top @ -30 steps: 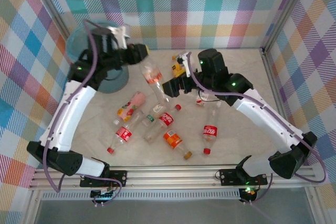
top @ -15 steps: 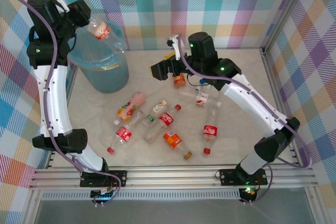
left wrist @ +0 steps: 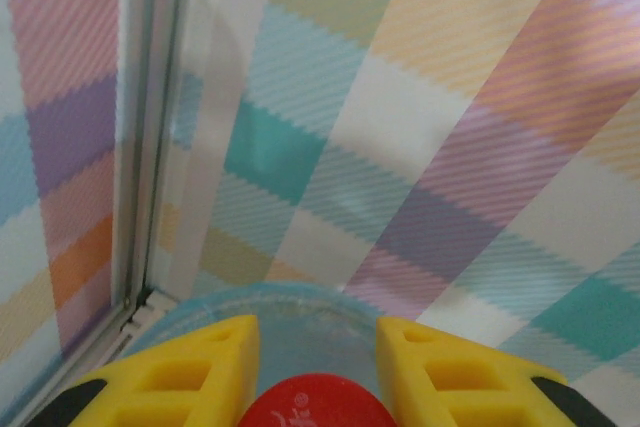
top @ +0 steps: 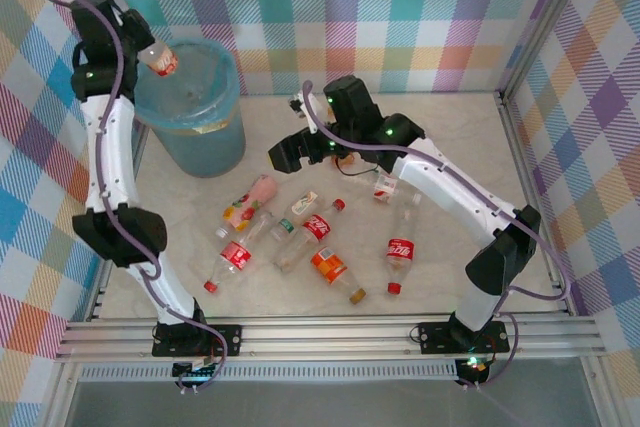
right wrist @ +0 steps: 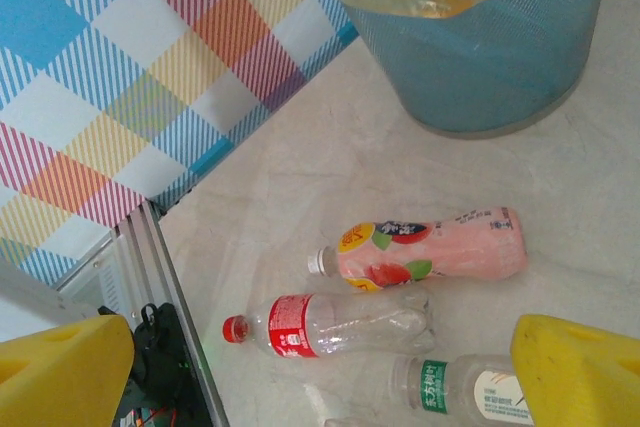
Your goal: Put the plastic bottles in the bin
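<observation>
**Holding one bottle over the bin, most of the pile left to do**

Top view: my left gripper is up at 10 o'clock of the table. Its jaws are clamped on a red-labelled bottle, which hangs over the bin at the rim's 10 o'clock edge. In the left wrist view, the red of that bottle sits between my yellow fingers, with the blue-lined rim just beyond. It is not let go yet.

My right gripper hovers near table centre, at about 3 o'clock of the bin, jaws wide apart and nothing in them. Its wrist view looks down on a pink bottle, a red-capped bottle just beside it, and a green-white bottle at the lower edge.

Progress, my judgement: early.
- Done: one bottle is nearly in. I cannot tell what already lies inside the bin, because the liner and my arm hide it.
- Left: roughly nine bottles lie on the table, spread from centre toward 6 o'clock. They include an orange bottle at 6 o'clock and a clear red-label bottle at 4 o'clock. A small orange one is tucked beside my right arm near centre.
- Next, I reckon: release over the bin on the left, and bring the right down on the pink or red-capped bottle.
</observation>
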Available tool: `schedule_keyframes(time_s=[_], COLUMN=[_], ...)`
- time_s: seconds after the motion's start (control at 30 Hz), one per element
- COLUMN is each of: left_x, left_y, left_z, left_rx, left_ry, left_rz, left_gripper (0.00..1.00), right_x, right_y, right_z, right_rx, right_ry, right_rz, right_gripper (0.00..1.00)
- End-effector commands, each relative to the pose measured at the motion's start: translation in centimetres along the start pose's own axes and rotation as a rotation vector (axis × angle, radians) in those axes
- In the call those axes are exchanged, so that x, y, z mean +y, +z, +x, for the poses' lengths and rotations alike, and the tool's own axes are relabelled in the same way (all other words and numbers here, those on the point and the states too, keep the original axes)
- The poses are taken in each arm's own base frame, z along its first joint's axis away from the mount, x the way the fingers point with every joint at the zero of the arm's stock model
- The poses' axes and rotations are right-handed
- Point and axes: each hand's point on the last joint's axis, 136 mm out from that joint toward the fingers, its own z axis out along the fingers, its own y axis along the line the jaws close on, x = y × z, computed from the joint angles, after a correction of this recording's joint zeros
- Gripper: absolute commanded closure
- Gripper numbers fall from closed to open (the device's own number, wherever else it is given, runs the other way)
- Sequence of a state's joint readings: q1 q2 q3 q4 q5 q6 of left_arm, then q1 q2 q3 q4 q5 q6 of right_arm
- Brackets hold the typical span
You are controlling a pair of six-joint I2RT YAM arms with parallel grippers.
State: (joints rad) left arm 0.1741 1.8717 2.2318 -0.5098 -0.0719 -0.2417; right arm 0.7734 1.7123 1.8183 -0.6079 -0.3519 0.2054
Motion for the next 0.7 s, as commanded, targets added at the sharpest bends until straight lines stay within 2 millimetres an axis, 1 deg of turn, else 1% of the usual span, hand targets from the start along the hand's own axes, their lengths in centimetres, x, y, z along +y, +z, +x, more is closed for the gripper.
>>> schedule_keyframes(time_s=[0.0, 0.07, 0.17, 0.23, 0.3, 0.37, 0.4, 0.43, 0.5, 0.53, 0.57, 0.6, 0.67], left_x=[-0.4, -0.8, -1.6, -1.8, -1.6, -1.2, -1.2, -1.2, -1.4, -1.4, -1.4, -1.5, -1.5], left_y=[2.6, 4.2, 6.0, 6.9, 7.6, 8.2, 8.3, 8.5, 8.5, 8.5, 8.5, 8.4, 8.0], left_z=[2.6, 5.4, 9.6, 11.9, 13.4, 14.5, 14.8, 15.2, 15.3, 15.2, 15.0, 14.7, 13.8], left_rx=[0.049, 0.104, 0.188, 0.236, 0.268, 0.297, 0.307, 0.319, 0.332, 0.337, 0.338, 0.337, 0.331], left_ry=[0.041, 0.059, 0.126, 0.176, 0.193, 0.195, 0.195, 0.194, 0.194, 0.193, 0.193, 0.194, 0.191], left_rz=[0.056, 0.081, 0.098, 0.098, 0.085, 0.08, 0.08, 0.084, 0.093, 0.091, 0.086, 0.081, 0.073], left_gripper=[1.0, 1.0, 1.0, 1.0, 1.0, 0.97, 0.95, 0.91, 0.75, 0.65, 0.59, 0.51, 0.38], right_x=[-0.5, -0.9, -1.3, -1.4, -1.6, -1.6, -1.7, -1.8, -1.9, -1.9, -1.9, -1.9, -1.8], right_y=[0.2, 0.5, 1.1, 1.3, 1.5, 1.7, 1.7, 1.8, 1.8, 1.8, 1.8, 1.8, 1.6], right_z=[1.6, 1.9, 2.3, 2.5, 2.6, 2.8, 2.8, 2.8, 2.9, 2.9, 2.9, 2.9, 2.7], right_rx=[0.045, 0.048, 0.062, 0.069, 0.076, 0.08, 0.081, 0.082, 0.086, 0.087, 0.087, 0.086, 0.084], right_ry=[0.025, 0.028, 0.041, 0.044, 0.048, 0.049, 0.05, 0.049, 0.049, 0.049, 0.048, 0.046, 0.04], right_rz=[0.024, 0.038, 0.045, 0.045, 0.049, 0.053, 0.055, 0.057, 0.059, 0.06, 0.061, 0.061, 0.063], right_gripper=[0.04, 0.04, 0.04, 0.04, 0.04, 0.04, 0.04, 0.04, 0.04, 0.04, 0.04, 0.04, 0.04])
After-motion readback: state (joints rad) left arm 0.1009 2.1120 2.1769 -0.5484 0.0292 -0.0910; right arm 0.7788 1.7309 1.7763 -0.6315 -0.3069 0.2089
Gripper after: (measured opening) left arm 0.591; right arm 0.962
